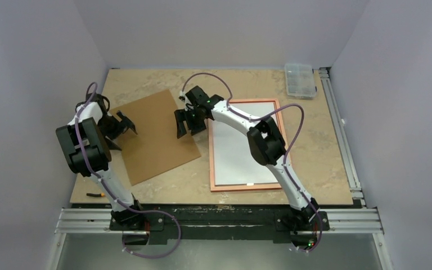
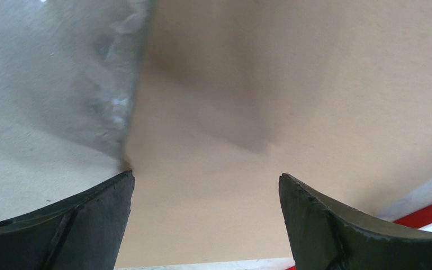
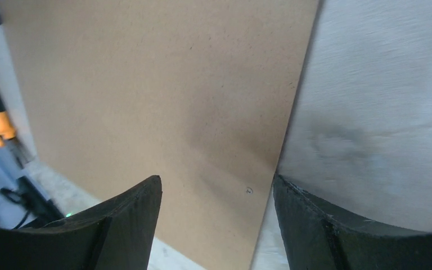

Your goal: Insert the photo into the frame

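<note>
Both open, the left gripper (image 1: 125,125) and right gripper (image 1: 188,125) are flanking the flat brown backing board (image 1: 154,140); the copper-brown rectangular frame (image 1: 242,188), holding the white-backed photo (image 1: 233,157), is lying just beside the right gripper.

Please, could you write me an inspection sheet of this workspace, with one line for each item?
Surface: beige stone-look table, no spill seen.
Job's things: photo lies white side up inside the frame; brown board lies left of them.
Clutter: clear plastic box at the far right corner; small orange-and-black tool at the near left edge.
Grippers: left gripper and right gripper both open and empty, over opposite edges of the board.
Cables: a purple cable loops along each arm.
Surroundings: plain grey walls on three sides; metal rails at the right and near edges.
</note>
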Available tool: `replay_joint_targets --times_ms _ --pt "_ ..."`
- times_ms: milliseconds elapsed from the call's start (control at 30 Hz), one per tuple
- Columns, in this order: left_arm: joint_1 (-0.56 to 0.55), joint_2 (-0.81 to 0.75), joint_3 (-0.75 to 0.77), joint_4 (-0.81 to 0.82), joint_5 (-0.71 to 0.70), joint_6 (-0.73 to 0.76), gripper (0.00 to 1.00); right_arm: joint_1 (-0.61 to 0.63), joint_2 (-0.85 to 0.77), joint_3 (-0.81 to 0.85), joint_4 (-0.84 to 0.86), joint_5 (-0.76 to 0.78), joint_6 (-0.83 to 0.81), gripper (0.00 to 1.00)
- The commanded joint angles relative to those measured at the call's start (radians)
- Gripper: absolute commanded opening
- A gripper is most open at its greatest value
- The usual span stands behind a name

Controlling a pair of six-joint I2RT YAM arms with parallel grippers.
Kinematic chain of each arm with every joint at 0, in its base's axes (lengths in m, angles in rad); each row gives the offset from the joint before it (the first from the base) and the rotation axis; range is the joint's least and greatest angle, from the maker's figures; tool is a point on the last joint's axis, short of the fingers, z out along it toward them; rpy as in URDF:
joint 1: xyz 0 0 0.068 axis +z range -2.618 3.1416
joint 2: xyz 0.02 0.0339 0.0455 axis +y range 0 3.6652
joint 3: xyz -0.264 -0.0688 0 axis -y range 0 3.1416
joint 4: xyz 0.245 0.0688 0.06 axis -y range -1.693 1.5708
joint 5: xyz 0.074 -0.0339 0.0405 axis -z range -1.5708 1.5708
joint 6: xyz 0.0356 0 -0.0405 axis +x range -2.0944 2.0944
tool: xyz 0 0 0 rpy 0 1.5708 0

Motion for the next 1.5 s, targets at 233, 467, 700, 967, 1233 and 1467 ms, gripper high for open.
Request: replay_joint_targets --times_ms 233,467,700,967,1233,1467 --pt "-0.087 0.116 0.178 -0.148 0.069 0.145 0.97 -0.011 -0.075 -0.218 0.292 -0.330 0.229 0.70" --pt "-0.171 0.142 0.225 -0.243 -0.068 0.201 0.95 -0.018 -0.136 -0.252 0.231 -0.193 0.177 0.70" --pt "-0.316 0.094 0.154 -0.276 -0.267 0.193 0.81 -0.018 -0.153 -0.314 0.159 -0.094 0.122 0.70" --pt "-0.431 0.208 0.189 -0.363 -0.390 0.209 0.69 -0.014 -0.128 -0.353 0.196 -0.113 0.170 0.70" --pt "-0.452 0.238 0.207 -0.382 -0.405 0.223 0.64 0.023 -0.057 -0.301 0.271 -0.242 0.307 0.69" --pt "-0.458 0.248 0.219 -0.394 -0.404 0.241 0.68 0.044 -0.059 -0.380 0.529 -0.384 0.485 0.69"
